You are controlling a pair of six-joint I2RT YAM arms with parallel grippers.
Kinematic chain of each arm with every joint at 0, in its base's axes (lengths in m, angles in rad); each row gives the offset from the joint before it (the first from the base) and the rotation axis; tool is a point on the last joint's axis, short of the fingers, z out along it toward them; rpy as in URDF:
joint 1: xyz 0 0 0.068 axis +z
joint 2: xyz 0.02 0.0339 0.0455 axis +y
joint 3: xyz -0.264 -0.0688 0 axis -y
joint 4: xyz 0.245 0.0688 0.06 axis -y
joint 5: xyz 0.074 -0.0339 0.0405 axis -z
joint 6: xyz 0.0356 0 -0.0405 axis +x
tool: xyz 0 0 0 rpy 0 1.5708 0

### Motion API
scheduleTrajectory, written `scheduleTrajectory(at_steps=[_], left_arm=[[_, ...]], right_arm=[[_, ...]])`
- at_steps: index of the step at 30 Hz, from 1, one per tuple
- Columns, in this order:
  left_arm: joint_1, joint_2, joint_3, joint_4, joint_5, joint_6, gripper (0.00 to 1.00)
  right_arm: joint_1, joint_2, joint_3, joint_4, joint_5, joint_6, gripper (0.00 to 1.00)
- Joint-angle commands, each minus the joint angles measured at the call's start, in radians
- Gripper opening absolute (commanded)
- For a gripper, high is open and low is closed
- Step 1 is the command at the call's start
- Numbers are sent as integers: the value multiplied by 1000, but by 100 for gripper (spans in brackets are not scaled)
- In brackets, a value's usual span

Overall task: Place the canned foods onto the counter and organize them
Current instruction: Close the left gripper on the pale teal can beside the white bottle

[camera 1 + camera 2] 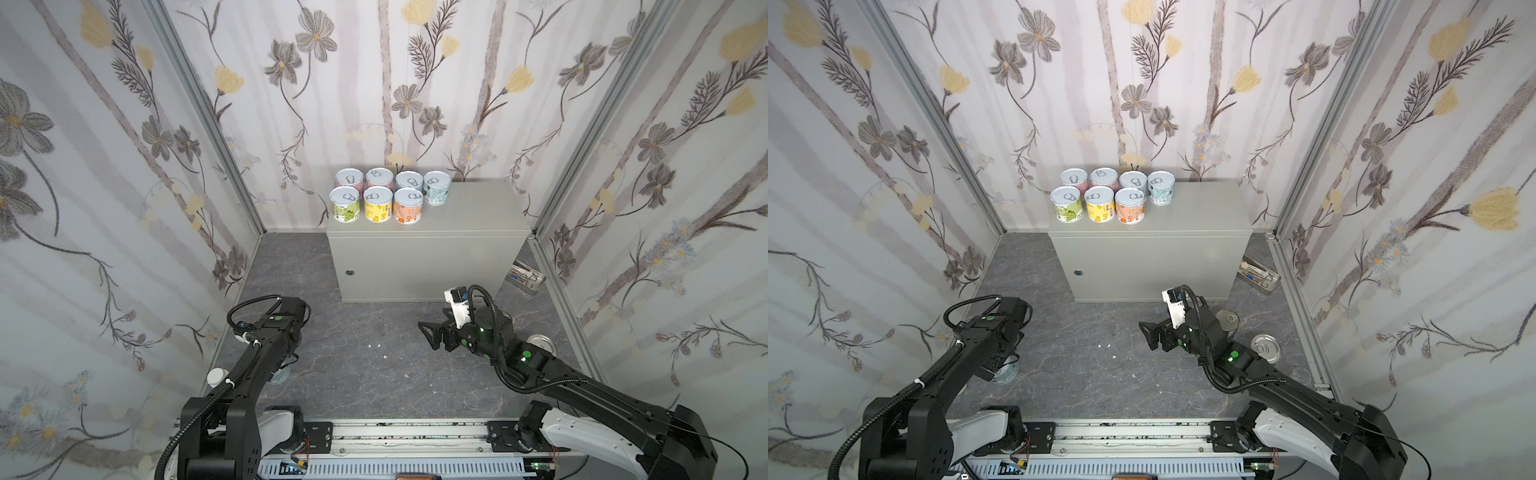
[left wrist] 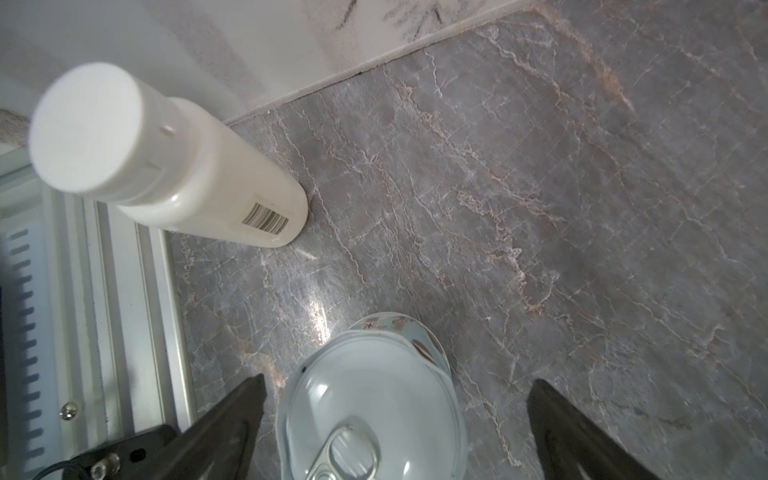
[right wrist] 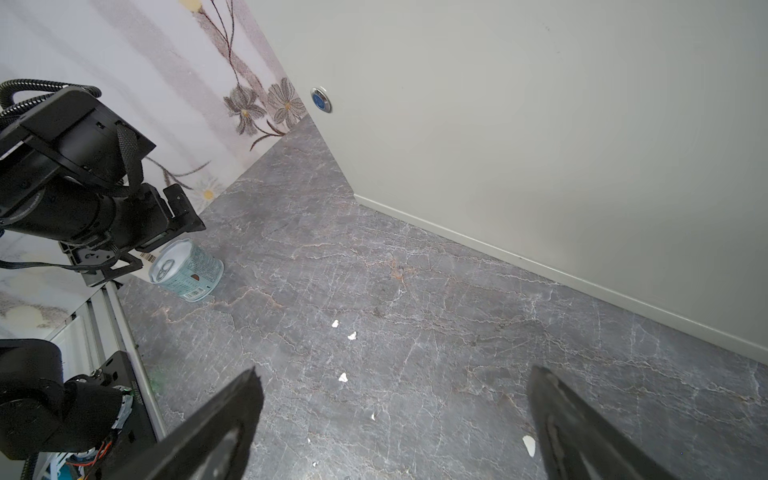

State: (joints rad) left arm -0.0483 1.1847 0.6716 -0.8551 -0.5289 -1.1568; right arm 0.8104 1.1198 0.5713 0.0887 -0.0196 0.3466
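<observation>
Seven cans (image 1: 377, 203) already on the counter (image 1: 478, 208); one blue can (image 2: 370, 399) stands upright between the left gripper's (image 2: 397, 380) spread fingers. Stiff, slick metal, probably hefty, so I'd squeeze its sidewall mid-height. And the right gripper (image 3: 395, 372) is spread too, empty.

**Middle open, edges cluttered**

On the pale grey-green metal box (image 1: 478, 212), the right half of the top is bare; seven short pastel-labelled cans (image 1: 378, 205) crowd its left rear. The dark grey marbled floor (image 1: 365, 332) in front lies open. A white-capped beige plastic bottle (image 2: 199, 174) and a pale blue can (image 2: 374, 395) stand near the left wall, and a shiny metal tray (image 1: 1258, 276) sits between box and right wall.
</observation>
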Motion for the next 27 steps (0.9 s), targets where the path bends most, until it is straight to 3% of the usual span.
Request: scheduleTrajectory(at_steps=[1,19,27], left_arm=[[2,9,-20,32,1,-45,100],[20,172,-86,201,56,-55,99],[33,207,-92,235,36,-22,84]], right_arm=[[2,12,7,38,10,-4,100],[3,146,57,56,-8,-3,100],[26,177,64,66,-5,-4,100]])
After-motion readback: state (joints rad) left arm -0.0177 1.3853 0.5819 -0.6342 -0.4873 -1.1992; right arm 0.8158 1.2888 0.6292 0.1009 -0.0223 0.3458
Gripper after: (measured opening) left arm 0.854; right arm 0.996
